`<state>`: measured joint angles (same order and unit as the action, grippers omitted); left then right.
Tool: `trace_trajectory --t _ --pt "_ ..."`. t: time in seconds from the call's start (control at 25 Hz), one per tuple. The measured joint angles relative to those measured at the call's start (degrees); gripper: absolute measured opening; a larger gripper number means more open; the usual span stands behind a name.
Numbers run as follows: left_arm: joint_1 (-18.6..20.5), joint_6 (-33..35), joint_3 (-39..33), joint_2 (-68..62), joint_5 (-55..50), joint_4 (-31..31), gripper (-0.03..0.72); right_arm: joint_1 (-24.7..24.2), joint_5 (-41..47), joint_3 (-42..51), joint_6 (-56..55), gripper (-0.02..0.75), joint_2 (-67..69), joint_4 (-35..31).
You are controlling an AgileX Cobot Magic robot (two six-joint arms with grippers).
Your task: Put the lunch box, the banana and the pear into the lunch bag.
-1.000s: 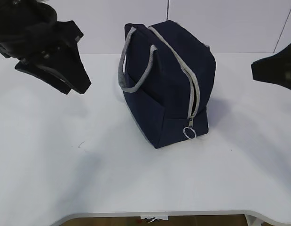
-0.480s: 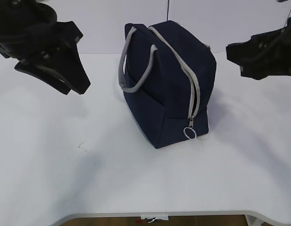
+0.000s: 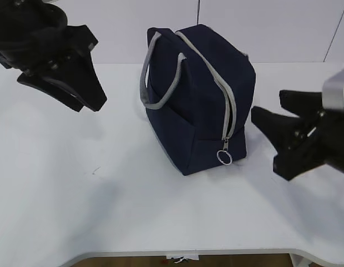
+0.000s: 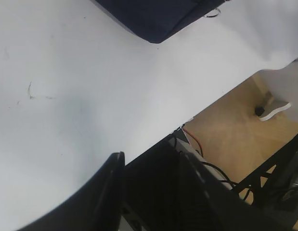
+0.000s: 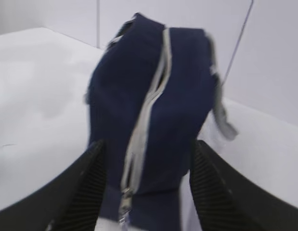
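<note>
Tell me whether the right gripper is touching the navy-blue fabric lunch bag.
Apart. In the exterior view, white table shows between the open right gripper and the navy-blue fabric lunch bag.

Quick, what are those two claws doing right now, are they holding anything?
Left gripper: open, holding nothing, up above the table.
Right gripper: open, empty, pointed at the lunch bag.

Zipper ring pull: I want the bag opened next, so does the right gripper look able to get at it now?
Probably yes. The ring pull hangs exposed on the lunch bag end facing the open right gripper, with only bare table between them.
</note>
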<state>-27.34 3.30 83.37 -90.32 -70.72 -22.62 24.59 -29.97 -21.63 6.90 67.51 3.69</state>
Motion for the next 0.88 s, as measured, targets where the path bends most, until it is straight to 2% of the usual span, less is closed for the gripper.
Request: trace_trajectory --t 0.2,0.56,0.88 --pt "0.00 0.00 0.00 0.00 0.00 0.00 0.289 0.05 -4.01 6.37 -4.81 0.435 0.00 3.61" --pt "0.00 0.00 0.00 0.00 0.00 0.00 0.288 0.05 -8.26 7.23 -6.90 0.435 9.65 3.90" --pt "0.00 0.00 0.00 0.00 0.00 0.00 0.288 0.05 -27.11 7.12 -7.43 0.435 25.23 3.90"
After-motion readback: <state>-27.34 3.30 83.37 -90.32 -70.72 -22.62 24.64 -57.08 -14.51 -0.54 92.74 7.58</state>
